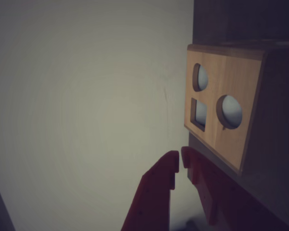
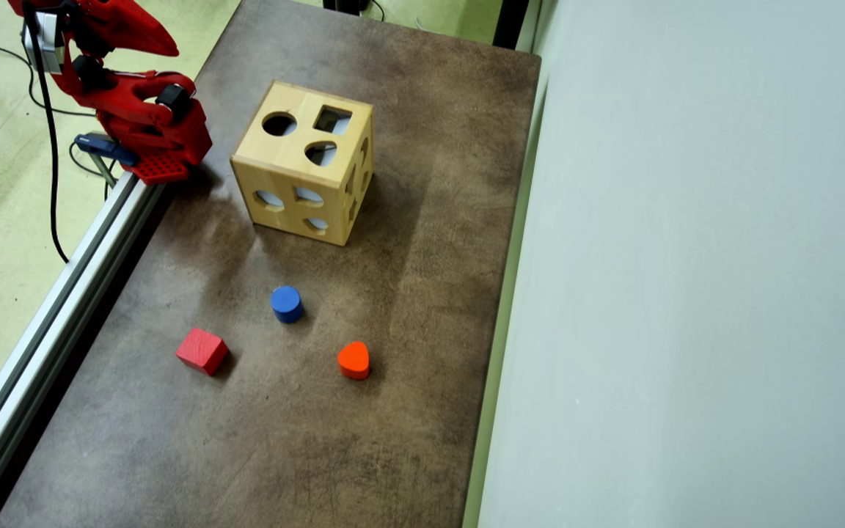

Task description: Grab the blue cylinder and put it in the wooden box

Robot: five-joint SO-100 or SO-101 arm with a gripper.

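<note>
While the arm (image 2: 136, 110) sits folded at the upper left of the overhead view, its claw (image 1: 179, 162) shows at the bottom of the wrist view with tips nearly together, holding nothing. The blue cylinder (image 2: 287, 303) stands untouched on the desk (image 2: 422, 293) at centre frame, below the wooden box (image 2: 304, 161), whose top holes face upward, apparently to receive blocks.

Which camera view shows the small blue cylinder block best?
The overhead view shows it best: the small blue cylinder block stands whole and uncovered on the dark table, between the light wooden box and the red cube. The wrist view does not show it, only the box and gripper.
</note>
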